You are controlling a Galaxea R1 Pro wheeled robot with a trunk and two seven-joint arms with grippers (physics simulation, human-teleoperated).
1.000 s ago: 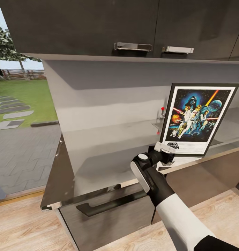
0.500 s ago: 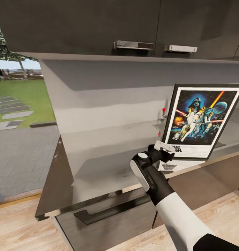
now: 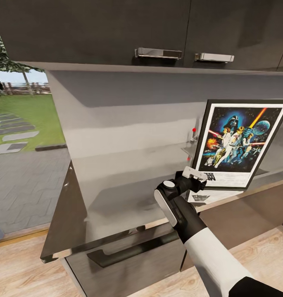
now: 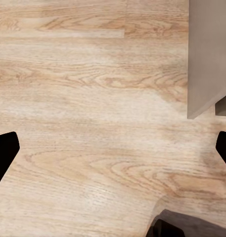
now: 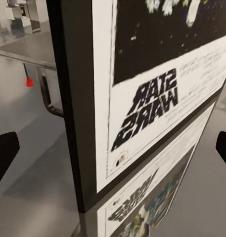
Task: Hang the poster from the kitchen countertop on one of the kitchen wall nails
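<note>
Head view: right claw [image 3: 193, 178] open at upright poster's [image 3: 239, 140] lower left corner.

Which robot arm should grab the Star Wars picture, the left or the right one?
Probably the right. Its claw is already at the bottom corner of the poster standing on the countertop, while the left wrist camera faces the wood floor.

Black-framed poster [image 3: 240, 142] (white border, dark blue art); pale wood floor [image 4: 93, 123].

Black-framed, white-bordered Star Wars poster [image 5: 142, 98] stands edge-on upon the glossy grey surface [image 5: 33, 128], its reflection at 6 o'clock; a small red dot [image 5: 29, 82] at 9 o'clock
</note>
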